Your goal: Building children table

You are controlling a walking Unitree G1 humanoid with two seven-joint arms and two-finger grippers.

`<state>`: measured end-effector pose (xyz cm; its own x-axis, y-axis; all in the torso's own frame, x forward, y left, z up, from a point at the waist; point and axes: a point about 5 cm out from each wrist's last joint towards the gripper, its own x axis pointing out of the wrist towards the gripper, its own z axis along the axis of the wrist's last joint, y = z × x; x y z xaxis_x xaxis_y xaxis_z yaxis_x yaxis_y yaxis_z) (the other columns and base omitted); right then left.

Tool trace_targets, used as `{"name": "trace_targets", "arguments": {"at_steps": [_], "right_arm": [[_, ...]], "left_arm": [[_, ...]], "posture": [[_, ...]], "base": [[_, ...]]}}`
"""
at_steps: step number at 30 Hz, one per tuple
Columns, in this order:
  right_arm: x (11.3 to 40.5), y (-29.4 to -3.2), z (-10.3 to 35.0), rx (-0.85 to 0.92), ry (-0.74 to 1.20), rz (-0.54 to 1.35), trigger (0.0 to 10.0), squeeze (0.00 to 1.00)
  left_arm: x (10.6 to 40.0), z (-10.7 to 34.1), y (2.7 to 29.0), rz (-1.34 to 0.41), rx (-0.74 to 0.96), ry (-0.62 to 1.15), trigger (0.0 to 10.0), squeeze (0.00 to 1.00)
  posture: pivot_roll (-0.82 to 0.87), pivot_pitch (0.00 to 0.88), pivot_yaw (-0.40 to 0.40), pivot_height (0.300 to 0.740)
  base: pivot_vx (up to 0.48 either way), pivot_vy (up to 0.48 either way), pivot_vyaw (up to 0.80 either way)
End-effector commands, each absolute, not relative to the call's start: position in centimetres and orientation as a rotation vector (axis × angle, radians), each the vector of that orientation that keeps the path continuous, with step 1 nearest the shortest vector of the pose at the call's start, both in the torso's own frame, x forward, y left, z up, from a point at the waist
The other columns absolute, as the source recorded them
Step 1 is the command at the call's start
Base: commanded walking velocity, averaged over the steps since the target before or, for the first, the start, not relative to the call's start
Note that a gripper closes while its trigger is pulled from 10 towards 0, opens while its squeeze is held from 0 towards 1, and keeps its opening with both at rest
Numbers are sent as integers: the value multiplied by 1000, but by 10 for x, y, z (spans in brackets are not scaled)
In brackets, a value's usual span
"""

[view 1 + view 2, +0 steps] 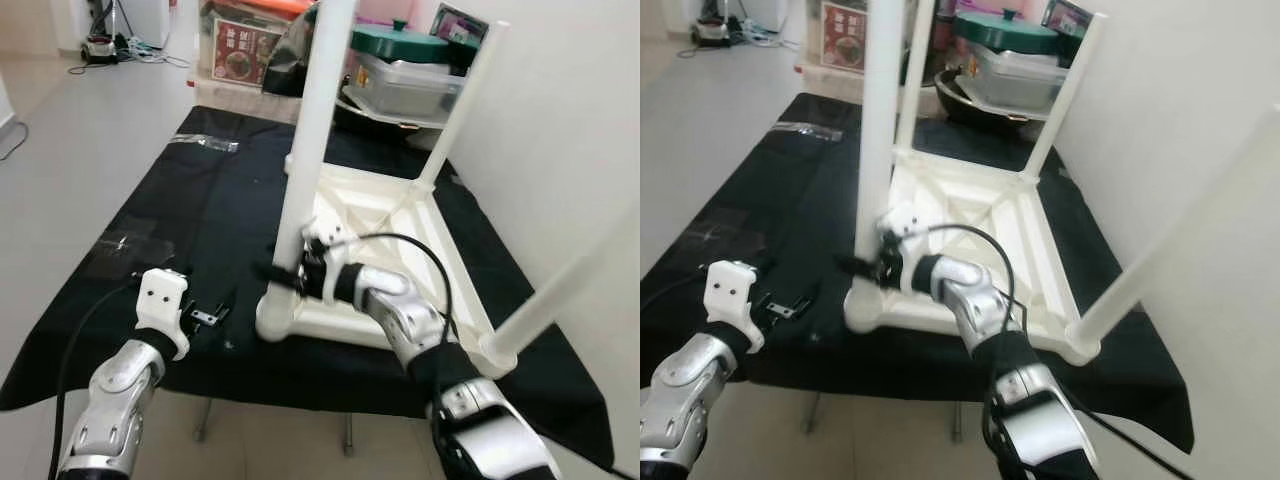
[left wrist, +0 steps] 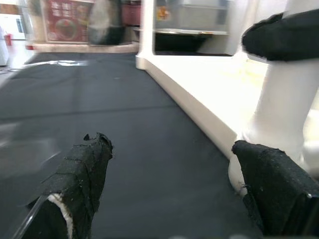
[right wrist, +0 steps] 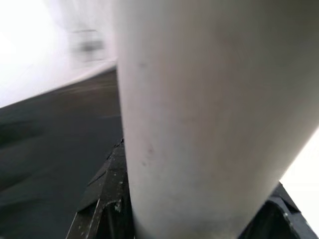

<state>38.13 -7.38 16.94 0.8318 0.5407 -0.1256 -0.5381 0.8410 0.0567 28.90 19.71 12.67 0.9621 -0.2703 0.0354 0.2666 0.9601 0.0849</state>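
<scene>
A white children's table (image 1: 380, 215) lies upside down on the black-covered worktop (image 1: 200, 210), its legs pointing up. My right gripper (image 1: 290, 272) is shut on the near-left leg (image 1: 310, 130) just above its socket; in the right wrist view that leg (image 3: 199, 114) sits between the black fingers (image 3: 107, 199). My left gripper (image 1: 208, 312) rests open just above the cloth, left of that corner. In the left wrist view its fingertips (image 2: 79, 174) are spread wide, with the leg base (image 2: 281, 104) ahead of them.
Storage boxes (image 1: 240, 50), a green-lidded pot (image 1: 400, 42) and a clear container (image 1: 415, 85) crowd the far end. A white wall (image 1: 560, 120) runs along the right. Open floor (image 1: 80, 130) lies to the left. Clear tape (image 1: 205, 143) is stuck on the cloth.
</scene>
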Motion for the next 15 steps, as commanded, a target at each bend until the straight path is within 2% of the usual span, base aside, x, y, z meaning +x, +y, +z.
{"name": "trace_targets", "arguments": {"at_steps": [1, 2, 3, 4, 5, 6, 7, 8, 12, 13, 14, 15], "right_arm": [[385, -112, 147, -65, 257, 336, 0, 0], [384, -136, 139, -6, 293, 102, 0, 0], [384, -136, 139, -6, 293, 102, 0, 0], [378, -157, 132, 26, 314, -77, 0, 0], [378, -157, 132, 26, 314, -77, 0, 0], [364, -171, 128, 22, 317, -230, 0, 0], [364, -171, 128, 22, 317, -230, 0, 0], [351, -176, 124, 31, 340, -292, 0, 0], [343, -174, 123, 30, 359, -295, 0, 0], [341, -161, 128, 11, 316, -186, 10000, 0], [343, -148, 137, 45, 241, -79, 10000, 1000], [343, -140, 144, 67, 183, -15, 10000, 1000]], "left_arm": [[288, 126, 194, -283, 67, -55, 10000, 0], [288, 126, 194, -284, 67, -56, 10000, 0], [288, 126, 194, -284, 67, -56, 10000, 0], [288, 126, 195, -285, 67, -56, 10000, 0], [288, 126, 195, -285, 67, -56, 10000, 0], [288, 126, 196, -285, 68, -56, 10000, 0], [288, 126, 196, -285, 68, -56, 10000, 0], [287, 126, 197, -285, 69, -55, 10000, 0], [287, 126, 197, -285, 70, -54, 10000, 0], [287, 126, 198, -285, 71, -53, 10000, 0], [287, 126, 198, -287, 72, -52, 10000, 0], [287, 126, 198, -288, 73, -52, 10000, 0]], "posture": [[164, 0, -228, 740], [153, 0, -220, 740], [153, 0, -220, 740], [152, 0, -217, 740], [152, 0, -217, 740], [139, 0, -208, 740], [139, 0, -208, 740], [133, 0, -200, 740], [133, 0, -200, 740], [131, 0, -196, 740], [129, 0, -191, 740], [129, 0, -191, 740]], "base": [[0, 0, 0], [0, 0, 0], [0, 0, 0], [0, 0, 0], [0, 0, 0], [0, 0, 0], [0, 0, 0], [0, 0, 0], [0, 0, 0], [0, 0, 0], [0, 0, 0], [0, 0, 0]]}}
